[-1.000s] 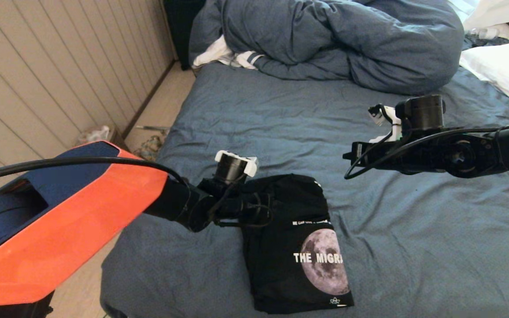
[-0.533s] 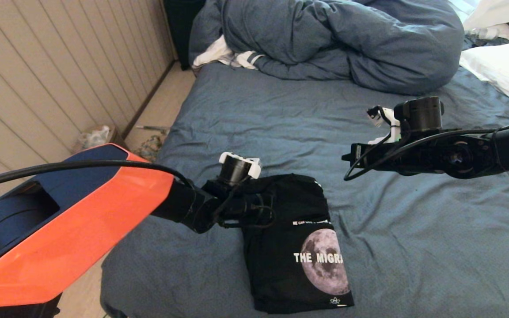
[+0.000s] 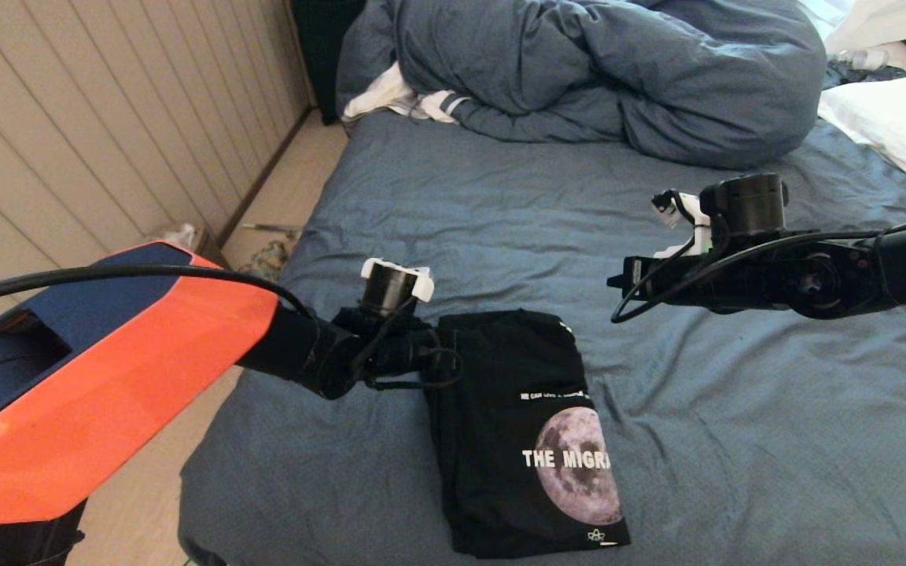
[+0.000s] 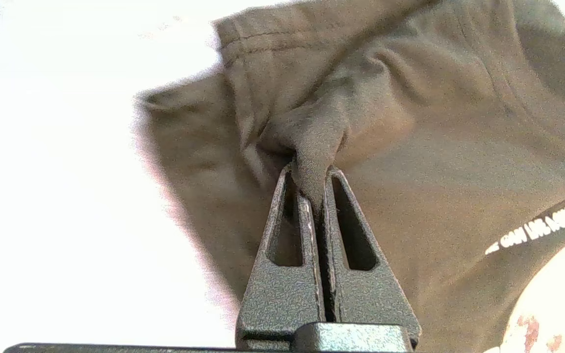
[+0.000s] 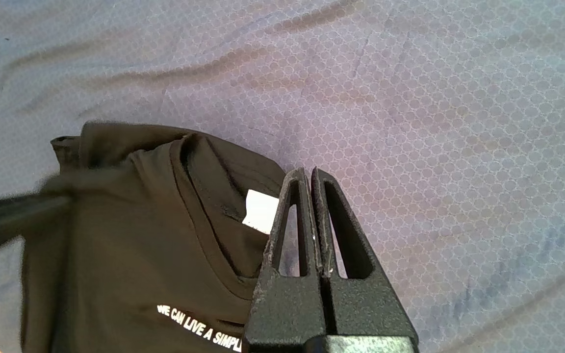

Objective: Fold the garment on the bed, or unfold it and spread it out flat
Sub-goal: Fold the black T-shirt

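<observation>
The garment (image 3: pixel 500 424), a black T-shirt with a moon print and white text, lies folded into a narrow rectangle near the front of the bed (image 3: pixel 736 440). My left gripper (image 3: pixel 443 355) is at the shirt's far left corner. In the left wrist view, the left gripper (image 4: pixel 312 171) is shut on a pinched ridge of the black fabric (image 4: pixel 434 147). My right gripper (image 3: pixel 618 280) hovers above the sheet, right of the shirt's collar. In the right wrist view, the right gripper (image 5: pixel 308 171) is shut and empty, next to the collar and white label (image 5: pixel 260 211).
A bunched blue-grey duvet (image 3: pixel 602 71) fills the far end of the bed, with a white-and-striped cloth (image 3: pixel 398 98) at its left. A white pillow (image 3: pixel 893 126) lies at the far right. The bed's left edge drops to the floor (image 3: pixel 280 196) beside a panelled wall.
My left gripper has shut on the shirt's fabric and drawn back a little to the left, tugging that corner with it. The right arm has barely moved.
</observation>
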Motion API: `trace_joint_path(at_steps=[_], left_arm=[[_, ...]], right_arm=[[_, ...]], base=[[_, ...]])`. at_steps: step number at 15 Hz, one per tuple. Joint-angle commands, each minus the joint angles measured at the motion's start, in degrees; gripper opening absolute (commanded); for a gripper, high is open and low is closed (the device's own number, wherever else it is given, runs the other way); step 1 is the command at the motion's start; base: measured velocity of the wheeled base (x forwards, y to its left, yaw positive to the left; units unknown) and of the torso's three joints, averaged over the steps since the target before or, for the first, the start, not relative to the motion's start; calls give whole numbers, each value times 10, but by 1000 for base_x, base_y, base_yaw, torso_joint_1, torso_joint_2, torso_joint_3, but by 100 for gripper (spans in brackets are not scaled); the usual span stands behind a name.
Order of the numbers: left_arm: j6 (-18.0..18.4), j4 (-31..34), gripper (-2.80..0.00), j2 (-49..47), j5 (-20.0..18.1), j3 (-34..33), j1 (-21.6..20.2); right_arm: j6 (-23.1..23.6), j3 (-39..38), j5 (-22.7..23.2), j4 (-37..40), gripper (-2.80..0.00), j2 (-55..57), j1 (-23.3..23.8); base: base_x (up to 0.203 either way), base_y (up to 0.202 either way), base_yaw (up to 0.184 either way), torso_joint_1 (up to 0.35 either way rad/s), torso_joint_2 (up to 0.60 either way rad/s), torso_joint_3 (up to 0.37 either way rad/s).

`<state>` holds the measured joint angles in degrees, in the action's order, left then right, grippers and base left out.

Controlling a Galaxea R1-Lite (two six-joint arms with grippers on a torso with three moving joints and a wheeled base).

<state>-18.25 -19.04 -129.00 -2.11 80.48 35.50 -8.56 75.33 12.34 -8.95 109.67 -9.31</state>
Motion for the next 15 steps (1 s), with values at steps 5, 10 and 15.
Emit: trace_joint_path(at_steps=[5,10,15], left_arm=[[-1,-2,-280,50,-6,-56,-15],[1,-2,-280,42,-11,-64,-8],[1,-1,0,40,-11,-63,-8]], right_arm=[[-1,-1,1,0,-280,4,-2],[0,-2,1,-1,-280,7,-2],[5,-4,1,-1,-280,6,-4]], base=[[0,0,0,0,0,0],[0,0,0,0,0,0],[0,0,0,0,0,0]])
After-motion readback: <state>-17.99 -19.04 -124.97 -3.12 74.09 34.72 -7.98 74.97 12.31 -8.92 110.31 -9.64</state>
